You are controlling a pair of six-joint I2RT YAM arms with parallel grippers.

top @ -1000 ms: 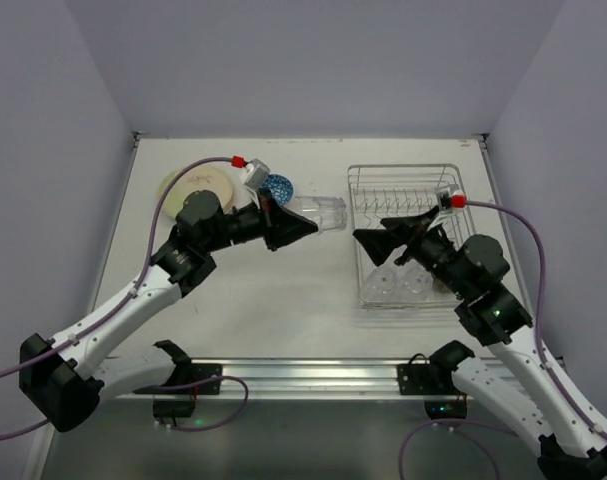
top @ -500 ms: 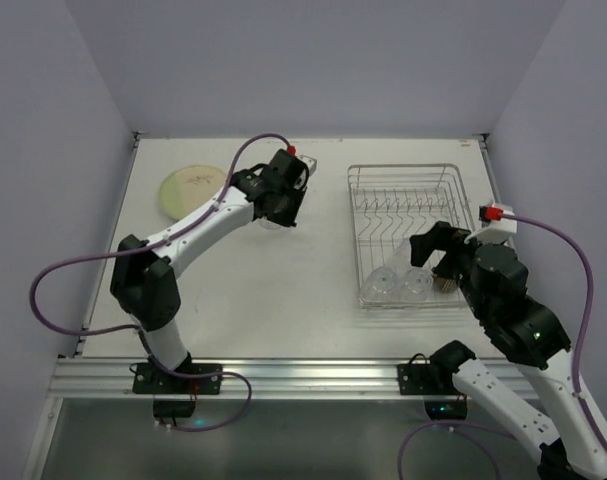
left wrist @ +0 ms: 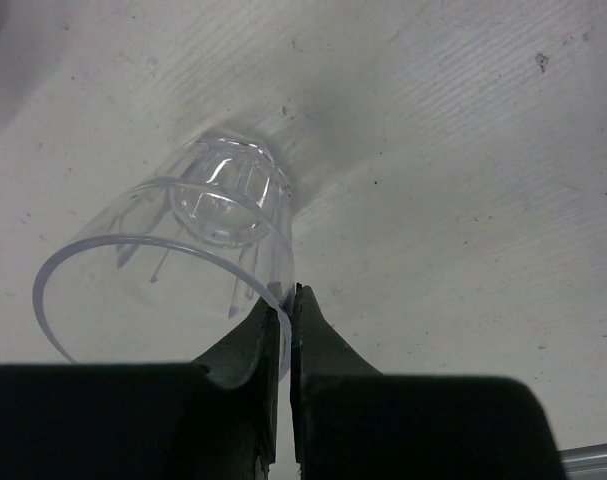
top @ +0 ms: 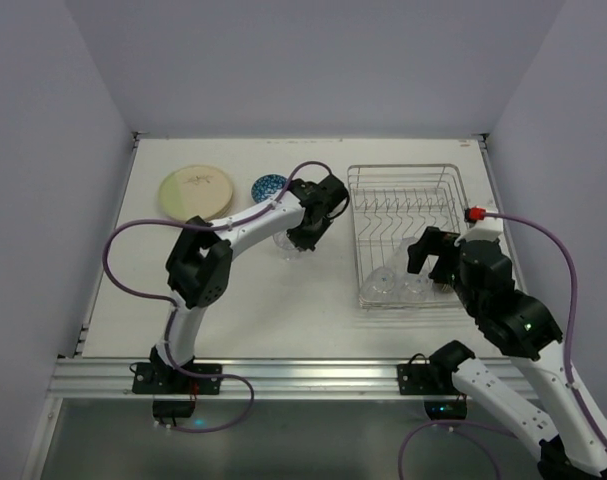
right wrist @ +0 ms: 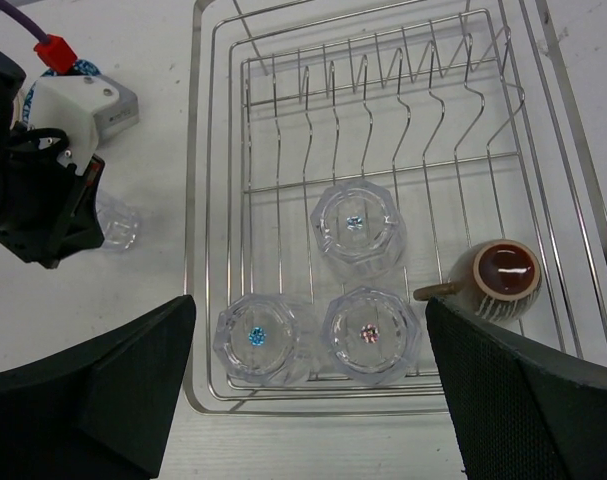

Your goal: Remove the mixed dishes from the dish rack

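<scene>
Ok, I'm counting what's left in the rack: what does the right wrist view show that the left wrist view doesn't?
Only the right wrist view: the dish rack holding three clear glasses and a dark cup. Only the left wrist view: the left gripper shut on the rim of a fourth glass, close up. Both: that fourth glass, outside the rack, and the white table.
</scene>
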